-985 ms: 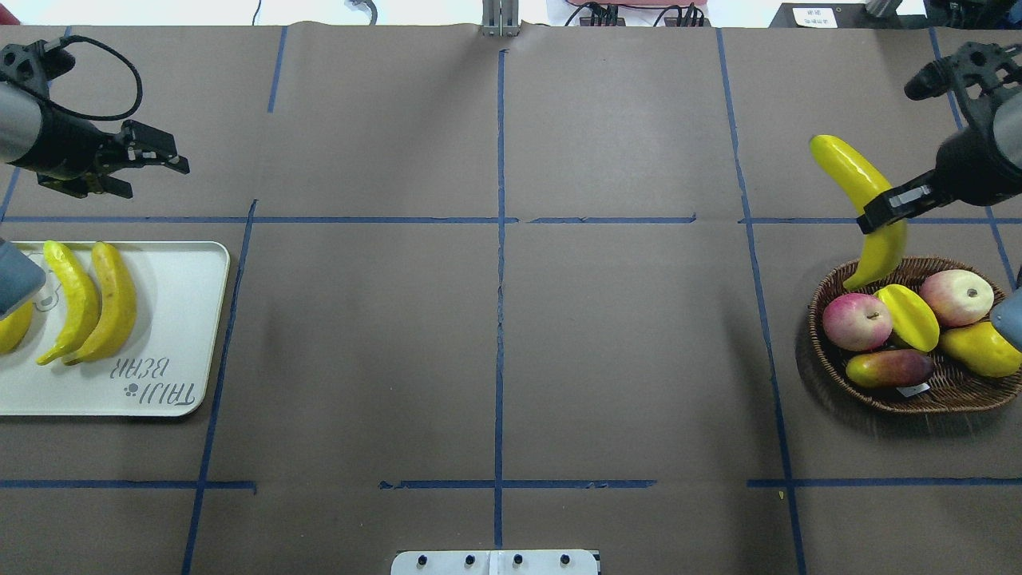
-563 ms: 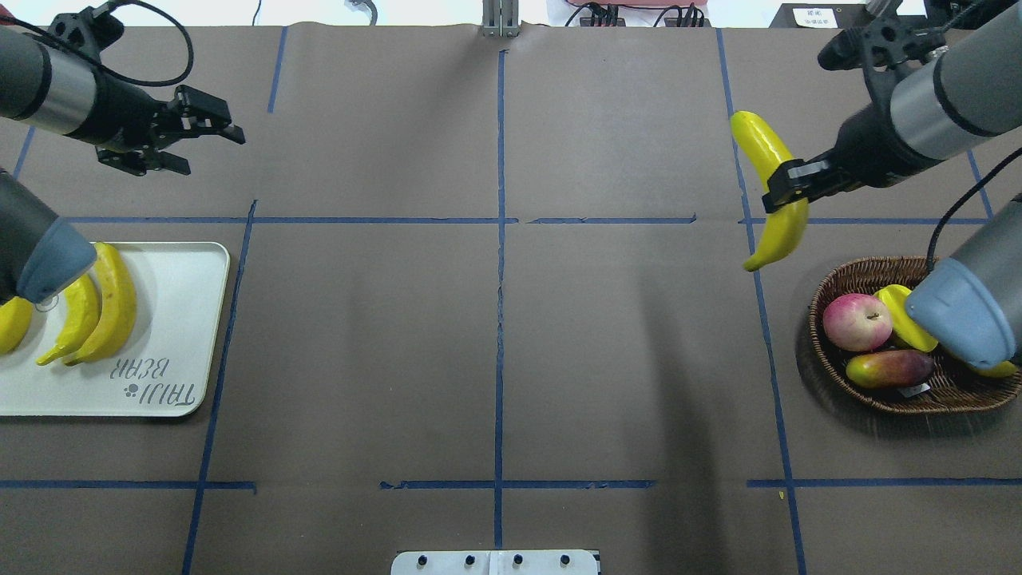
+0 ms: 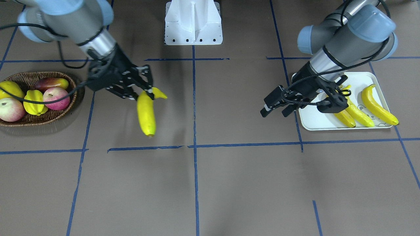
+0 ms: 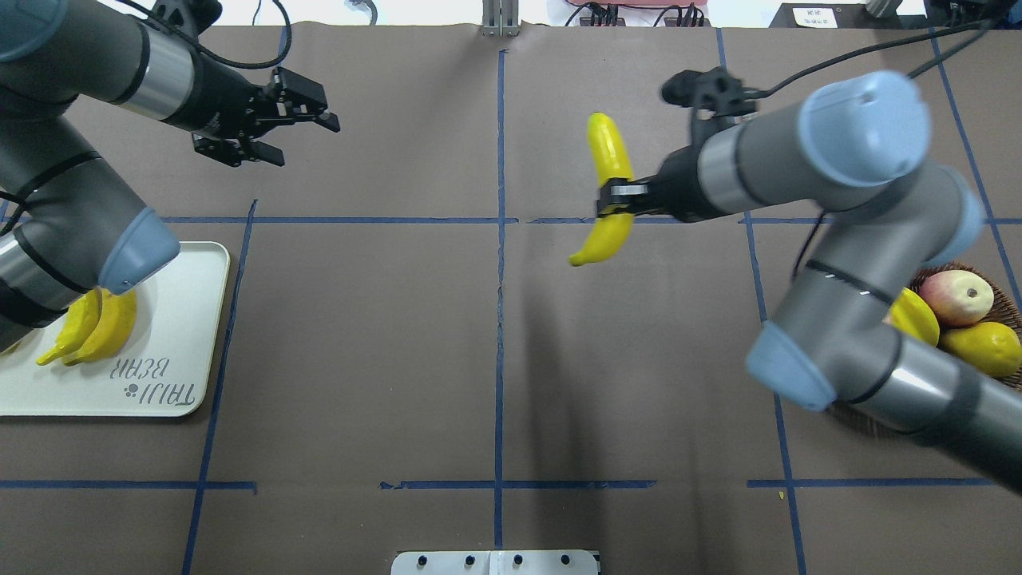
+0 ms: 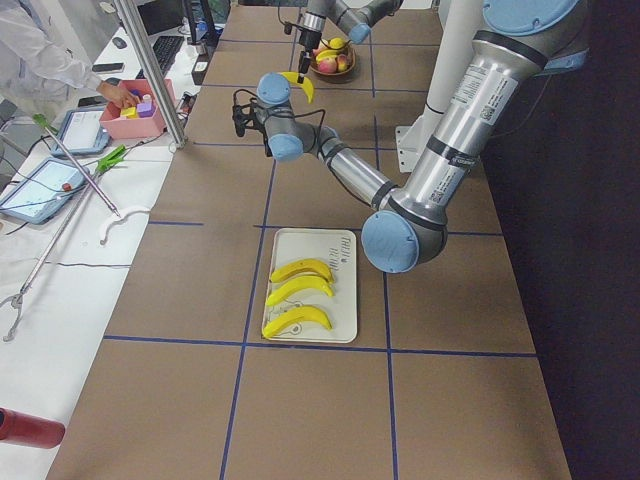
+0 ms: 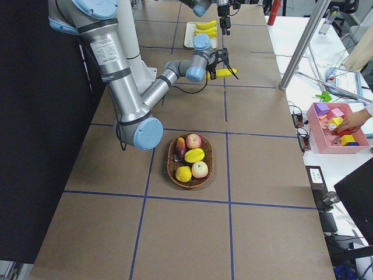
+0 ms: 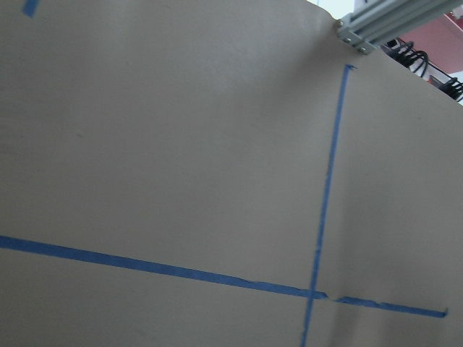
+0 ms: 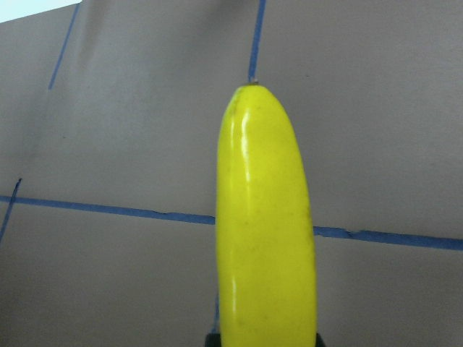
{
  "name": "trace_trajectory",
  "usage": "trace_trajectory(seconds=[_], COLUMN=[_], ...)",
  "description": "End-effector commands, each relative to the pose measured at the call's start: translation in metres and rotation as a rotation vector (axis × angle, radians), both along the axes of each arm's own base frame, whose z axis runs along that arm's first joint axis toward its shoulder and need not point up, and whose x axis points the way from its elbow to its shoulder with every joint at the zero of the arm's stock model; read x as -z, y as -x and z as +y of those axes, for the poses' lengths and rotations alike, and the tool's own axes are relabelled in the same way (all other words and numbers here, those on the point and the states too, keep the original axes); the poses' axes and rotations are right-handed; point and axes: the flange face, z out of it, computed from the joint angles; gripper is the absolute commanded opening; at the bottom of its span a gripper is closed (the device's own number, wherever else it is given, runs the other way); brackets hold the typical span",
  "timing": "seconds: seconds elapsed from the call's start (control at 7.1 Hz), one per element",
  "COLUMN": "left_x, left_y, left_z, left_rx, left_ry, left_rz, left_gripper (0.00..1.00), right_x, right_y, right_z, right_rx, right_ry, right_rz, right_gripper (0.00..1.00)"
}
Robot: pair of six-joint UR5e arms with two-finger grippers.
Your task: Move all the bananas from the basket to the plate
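Note:
My right gripper (image 4: 613, 200) is shut on a yellow banana (image 4: 607, 152) and holds it in the air over the table, right of the centre line. In the front view this gripper (image 3: 146, 93) has the banana (image 3: 146, 114) hanging down; it fills the right wrist view (image 8: 264, 231). My left gripper (image 4: 311, 144) is open and empty, at the far left of the table; it also shows in the front view (image 3: 273, 114). Three bananas (image 3: 357, 113) lie on the white plate (image 3: 315, 119). The wicker basket (image 3: 19, 77) holds no banana that I can see.
The basket holds two apples (image 3: 55, 95), a starfruit (image 3: 34, 101), a mango (image 3: 49, 83) and a yellow pear (image 3: 10, 88). In the overhead view my right arm covers most of the basket (image 4: 926, 275), and my left arm covers part of the plate (image 4: 184, 319). The white robot base (image 3: 193, 23) stands at the near middle edge.
My right arm has carried the banana left, from over the basket toward the table's centre. My left arm has moved right, away from the plate, with its gripper still open.

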Motion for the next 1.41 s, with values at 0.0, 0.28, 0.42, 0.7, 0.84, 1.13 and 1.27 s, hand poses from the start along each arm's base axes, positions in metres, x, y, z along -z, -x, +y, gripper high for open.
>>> trace_trajectory(seconds=[0.0, 0.28, 0.42, 0.7, 0.84, 1.13, 1.27], left_x=[0.040, 0.075, 0.078, 0.077, 0.079, 0.088, 0.086], left_y=[-0.022, -0.075, -0.082, -0.091, -0.096, -0.110, -0.115], left_z=[0.002, 0.013, 0.012, 0.016, 0.017, 0.018, 0.021], left_rx=[0.000, 0.078, 0.081, 0.069, 0.063, 0.047, 0.038], left_ry=[-0.005, 0.005, 0.027, 0.030, 0.025, 0.023, 0.026], left_rz=[0.041, 0.060, 0.067, 0.064, 0.069, 0.071, 0.069], left_gripper=[1.00, 1.00, 1.00, 1.00, 1.00, 1.00, 1.00], right_x=[0.050, 0.075, 0.074, 0.080, 0.085, 0.093, 0.094], right_y=[0.066, 0.086, 0.098, 0.101, 0.100, 0.099, 0.099], right_z=[0.000, 0.008, 0.017, 0.021, 0.022, 0.024, 0.024], right_rx=[-0.073, -0.061, -0.059, -0.054, -0.052, -0.050, -0.051], right_ry=[0.020, 0.014, 0.002, -0.004, -0.008, -0.014, -0.014], right_rz=[-0.050, -0.108, -0.138, -0.147, -0.157, -0.168, -0.171], right_gripper=[0.01, 0.00, 0.00, 0.00, 0.00, 0.00, 0.00])
